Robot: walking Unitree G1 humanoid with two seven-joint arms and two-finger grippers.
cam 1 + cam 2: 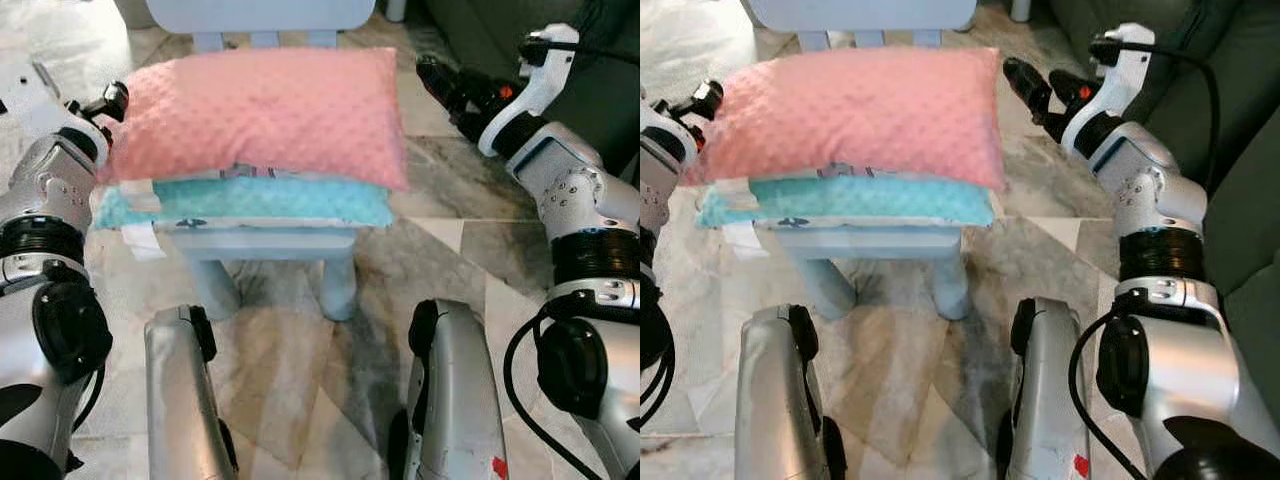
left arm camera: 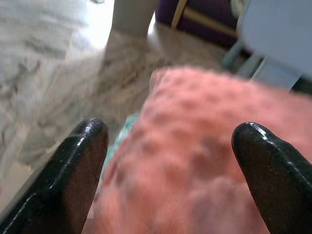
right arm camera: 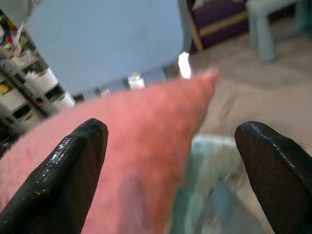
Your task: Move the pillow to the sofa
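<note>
The pink pillow [image 1: 262, 112] lies on top of a teal cushion [image 1: 250, 203] on the seat of a small pale-blue chair [image 1: 262, 243], so, as I judge it, none of the carrying to the dark green sofa [image 1: 1200, 90] is done: the lift, the turn and the setting down are all left. The left gripper [image 2: 170, 170] stands at one short end of the pillow with its fingers [image 2: 73, 170] spread wide, and the pink fabric reaches in between them, though I cannot tell whether either finger presses on it (the wrist picture is blurred there). The right gripper [image 3: 170, 170] stands at the opposite short end, its fingers [image 3: 63, 170] just as wide apart; the pillow's corner points into the gap between them, with the teal cushion's edge just beneath that corner. Neither gripper has hold of anything, so the closing squeeze from both ends seems the step in hand.
</note>
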